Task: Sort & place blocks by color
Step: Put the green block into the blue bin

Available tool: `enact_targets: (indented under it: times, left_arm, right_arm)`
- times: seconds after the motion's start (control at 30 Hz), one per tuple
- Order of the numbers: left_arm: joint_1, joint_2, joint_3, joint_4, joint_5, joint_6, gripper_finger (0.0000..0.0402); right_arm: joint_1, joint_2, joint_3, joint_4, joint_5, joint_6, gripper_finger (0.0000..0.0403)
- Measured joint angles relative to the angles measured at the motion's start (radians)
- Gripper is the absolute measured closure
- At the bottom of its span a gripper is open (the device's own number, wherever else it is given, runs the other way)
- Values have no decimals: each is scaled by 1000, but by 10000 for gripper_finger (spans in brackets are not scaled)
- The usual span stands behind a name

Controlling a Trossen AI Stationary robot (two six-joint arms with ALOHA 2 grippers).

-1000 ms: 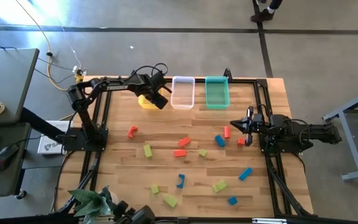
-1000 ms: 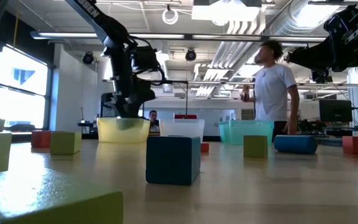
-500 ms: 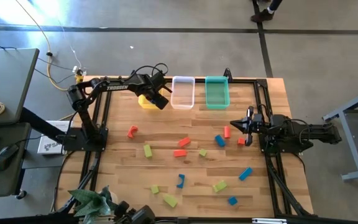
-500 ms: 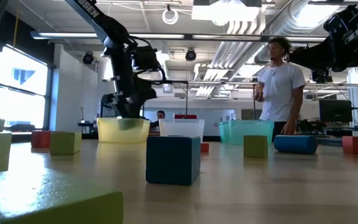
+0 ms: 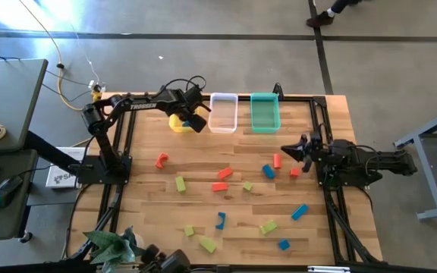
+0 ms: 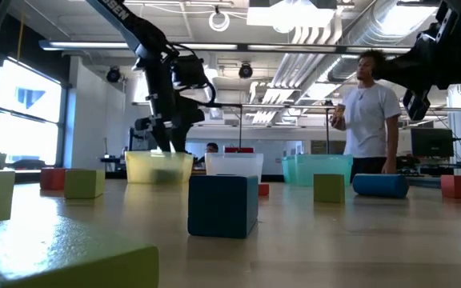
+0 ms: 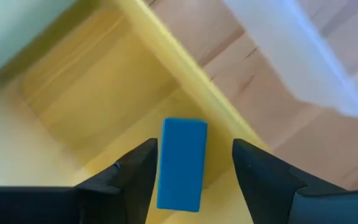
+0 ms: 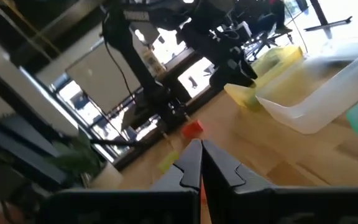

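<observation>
Left gripper (image 7: 191,171) open over yellow bin (image 7: 104,99), blue block (image 7: 181,163) loose btwn fingers

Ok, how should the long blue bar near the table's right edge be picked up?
Grip the blue bar at its middle, across the narrow width, from straight above. It lies flat and slanted, long sides free, so the wrist likely needs turning to match.
</observation>
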Motion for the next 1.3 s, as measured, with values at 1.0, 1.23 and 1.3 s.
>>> enact_targets:
  times: [1.0, 1.23, 1.3]
  left_arm:
    - [-28, -69, 363, -277, 135, 39, 200]
    - [-28, -150, 363, -286, 132, 49, 200]
    - [-28, -173, 363, -291, 132, 54, 200]
  right_arm:
    - [0, 0, 0, 604, 40, 186, 403]
    - [0, 0, 0, 655, 58, 171, 403]
    - [0, 0, 6, 663, 57, 168, 402]
